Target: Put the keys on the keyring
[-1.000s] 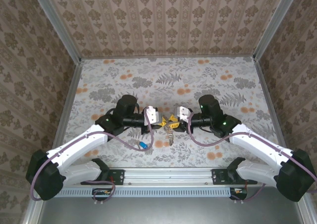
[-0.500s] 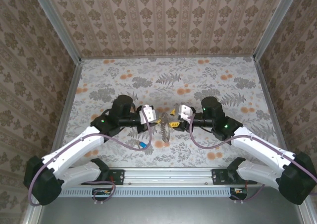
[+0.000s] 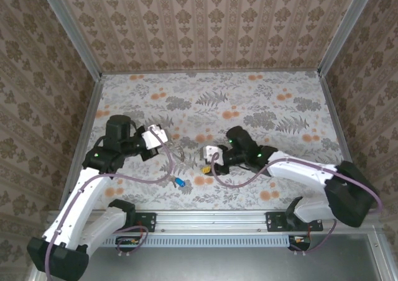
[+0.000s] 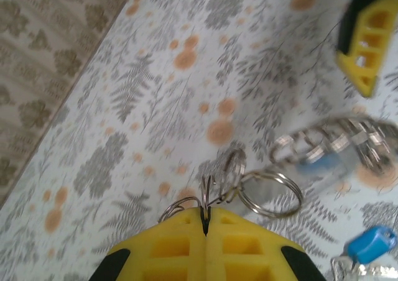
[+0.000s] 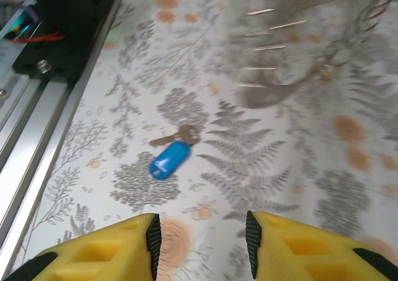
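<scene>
**Blue key loose, keyring thinly pinched**

High above the bench point(image 3: 261, 101), the left fingers point(image 4: 168, 250) clamp the keyring point(image 4: 273, 175) at lower centre. The right fingers point(image 5: 112, 250) stand apart, empty, above the blue key point(image 5: 169, 160), centre-left. The dangling ring could swing away from the key, or slip its thin pinch.

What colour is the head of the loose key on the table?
Blue; small metal key, clearest in right wrist view.
</scene>
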`<state>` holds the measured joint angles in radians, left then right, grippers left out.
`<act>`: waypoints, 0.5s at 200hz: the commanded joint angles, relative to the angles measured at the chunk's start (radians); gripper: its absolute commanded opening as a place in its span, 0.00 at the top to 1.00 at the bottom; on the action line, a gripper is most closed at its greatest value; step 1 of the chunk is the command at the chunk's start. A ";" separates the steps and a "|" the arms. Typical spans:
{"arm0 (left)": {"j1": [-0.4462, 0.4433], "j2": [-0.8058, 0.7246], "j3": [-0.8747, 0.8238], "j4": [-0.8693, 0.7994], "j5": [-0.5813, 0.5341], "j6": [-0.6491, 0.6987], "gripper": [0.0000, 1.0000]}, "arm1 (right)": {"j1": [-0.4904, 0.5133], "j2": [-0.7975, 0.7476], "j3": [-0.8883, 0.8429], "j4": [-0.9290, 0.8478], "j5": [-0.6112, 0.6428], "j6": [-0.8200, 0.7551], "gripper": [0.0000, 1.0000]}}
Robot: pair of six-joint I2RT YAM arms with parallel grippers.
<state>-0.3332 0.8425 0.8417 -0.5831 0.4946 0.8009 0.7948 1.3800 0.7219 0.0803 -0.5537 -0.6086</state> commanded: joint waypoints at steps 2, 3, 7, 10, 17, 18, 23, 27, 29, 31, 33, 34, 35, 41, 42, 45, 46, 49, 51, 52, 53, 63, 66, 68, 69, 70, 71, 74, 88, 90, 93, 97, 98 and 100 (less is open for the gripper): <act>0.043 -0.010 0.028 -0.086 -0.025 0.073 1.00 | 0.064 0.118 0.062 0.051 0.014 -0.056 0.56; 0.043 -0.010 0.027 -0.086 -0.026 0.073 1.00 | 0.067 0.124 0.065 0.051 0.017 -0.057 0.56; 0.051 -0.012 0.023 -0.087 -0.035 0.071 1.00 | 0.080 0.146 0.074 0.052 0.024 -0.060 0.56; 0.057 -0.010 0.023 -0.087 -0.041 0.068 1.00 | 0.090 0.162 0.081 0.052 0.032 -0.063 0.56; 0.072 -0.010 0.020 -0.089 -0.051 0.059 1.00 | 0.112 0.197 0.098 0.055 0.044 -0.064 0.56; 0.074 -0.009 0.020 -0.089 -0.052 0.058 1.00 | 0.114 0.203 0.100 0.055 0.043 -0.065 0.56; 0.086 -0.008 0.018 -0.091 -0.057 0.053 1.00 | 0.127 0.226 0.110 0.056 0.047 -0.066 0.56; 0.095 -0.008 0.017 -0.091 -0.060 0.046 1.00 | 0.137 0.245 0.117 0.058 0.049 -0.066 0.56; 0.099 -0.008 0.016 -0.090 -0.062 0.044 1.00 | 0.141 0.252 0.120 0.059 0.051 -0.066 0.57; 0.103 -0.008 0.014 -0.090 -0.065 0.039 1.00 | 0.145 0.260 0.123 0.062 0.053 -0.067 0.57; 0.107 -0.008 0.013 -0.089 -0.069 0.035 1.00 | 0.150 0.267 0.125 0.063 0.055 -0.068 0.57; 0.109 -0.009 0.012 -0.087 -0.069 0.033 1.00 | 0.151 0.271 0.126 0.063 0.056 -0.069 0.57; 0.112 -0.009 0.012 -0.086 -0.070 0.030 1.00 | 0.155 0.275 0.127 0.064 0.058 -0.069 0.57; 0.127 -0.011 0.009 -0.080 -0.076 0.012 1.00 | 0.166 0.294 0.134 0.066 0.063 -0.077 0.58; 0.130 -0.010 0.008 -0.079 -0.076 0.009 1.00 | 0.167 0.297 0.136 0.065 0.064 -0.079 0.58; 0.138 -0.010 0.006 -0.076 -0.076 -0.001 1.00 | 0.172 0.308 0.140 0.062 0.068 -0.084 0.58; 0.141 -0.010 0.005 -0.075 -0.076 -0.005 1.00 | 0.173 0.310 0.142 0.060 0.069 -0.086 0.58; 0.149 -0.010 0.004 -0.071 -0.074 -0.018 1.00 | 0.179 0.320 0.149 0.056 0.074 -0.092 0.58; 0.155 -0.009 0.002 -0.067 -0.072 -0.029 1.00 | 0.181 0.327 0.153 0.052 0.078 -0.095 0.58; 0.159 -0.008 0.001 -0.062 -0.072 -0.034 1.00 | 0.182 0.329 0.156 0.051 0.080 -0.098 0.58; 0.163 -0.009 0.000 -0.059 -0.072 -0.040 1.00 | 0.183 0.332 0.158 0.049 0.080 -0.100 0.58; 0.200 -0.004 -0.011 -0.034 -0.056 -0.106 1.00 | 0.191 0.359 0.179 0.038 0.091 -0.105 0.59; 0.212 -0.002 -0.013 -0.029 -0.050 -0.124 1.00 | 0.192 0.368 0.185 0.040 0.093 -0.100 0.60; 0.217 -0.003 -0.016 -0.025 -0.048 -0.135 1.00 | 0.193 0.371 0.188 0.043 0.095 -0.095 0.60; 0.221 -0.003 -0.018 -0.022 -0.047 -0.141 1.00 | 0.195 0.374 0.189 0.045 0.095 -0.092 0.60; 0.225 -0.002 -0.019 -0.020 -0.047 -0.148 1.00 | 0.195 0.376 0.191 0.047 0.096 -0.090 0.60; 0.227 -0.003 -0.020 -0.018 -0.047 -0.154 1.00 | 0.195 0.378 0.192 0.050 0.096 -0.087 0.60; 0.239 -0.003 -0.026 -0.010 -0.048 -0.174 1.00 | 0.197 0.384 0.195 0.058 0.098 -0.076 0.60; 0.281 -0.005 -0.047 0.010 -0.049 -0.226 1.00 | 0.203 0.411 0.199 0.110 0.130 -0.042 0.59; 0.284 -0.006 -0.049 0.012 -0.051 -0.232 1.00 | 0.205 0.414 0.199 0.113 0.138 -0.041 0.59; 0.291 -0.006 -0.052 0.014 -0.056 -0.241 1.00 | 0.206 0.419 0.201 0.120 0.149 -0.040 0.59; 0.302 -0.007 -0.055 0.014 -0.062 -0.249 1.00 | 0.208 0.426 0.203 0.124 0.165 -0.040 0.59; 0.304 -0.008 -0.056 0.014 -0.063 -0.252 1.00 | 0.208 0.428 0.204 0.125 0.170 -0.039 0.59; 0.308 -0.007 -0.057 0.014 -0.066 -0.255 1.00 | 0.209 0.430 0.205 0.128 0.177 -0.039 0.59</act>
<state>-0.0738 0.8425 0.8097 -0.6201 0.4347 0.6720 0.9939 1.7695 0.8932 0.1425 -0.4606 -0.6697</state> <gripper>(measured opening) 0.043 0.406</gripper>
